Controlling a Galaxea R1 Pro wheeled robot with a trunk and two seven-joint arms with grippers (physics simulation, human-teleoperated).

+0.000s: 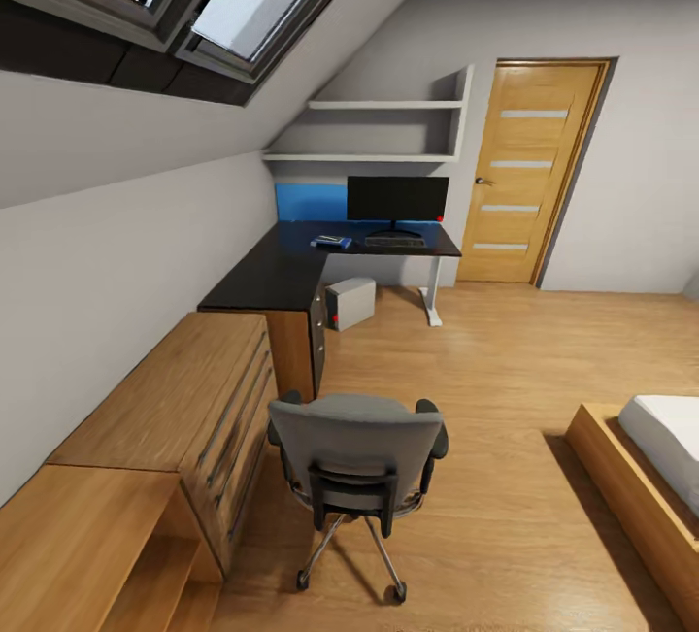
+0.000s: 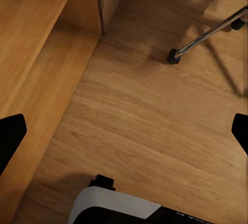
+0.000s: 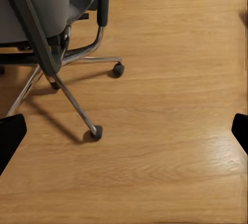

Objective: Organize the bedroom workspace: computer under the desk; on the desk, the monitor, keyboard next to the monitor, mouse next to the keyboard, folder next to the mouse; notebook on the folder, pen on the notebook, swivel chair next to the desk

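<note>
So the grey upholstered swivel chair with black armrests and a chrome star base (image 1: 355,457) is sitting out on the wood floor well short of the big L-shaped black-topped desk (image 1: 291,273), back turned to the robot, and honestly that's where I'm seeing trouble brewing: it's parked right in the lane to the desk, so rolling forward could be bumping it off course, and those castors (image 3: 96,132) are lying close under the arms. The low light-wood cabinet with long handles (image 1: 184,399) is crowding the left side too, so clipping its corner looks possible. Both grippers are hanging spread wide with nothing between the fingers, left gripper (image 2: 124,131) over bare floor by the cabinet, right gripper (image 3: 124,131) by the chair base. Up on the desk the wide black monitor (image 1: 397,199) is standing with the flat black keyboard (image 1: 394,242) just in front and some blue flat stuff (image 1: 331,242) beside it, too small to sort out. The light grey computer tower (image 1: 350,302) is sitting under the desk. Can't tell what's in the desk drawers (image 1: 318,326), they're all shut.
</note>
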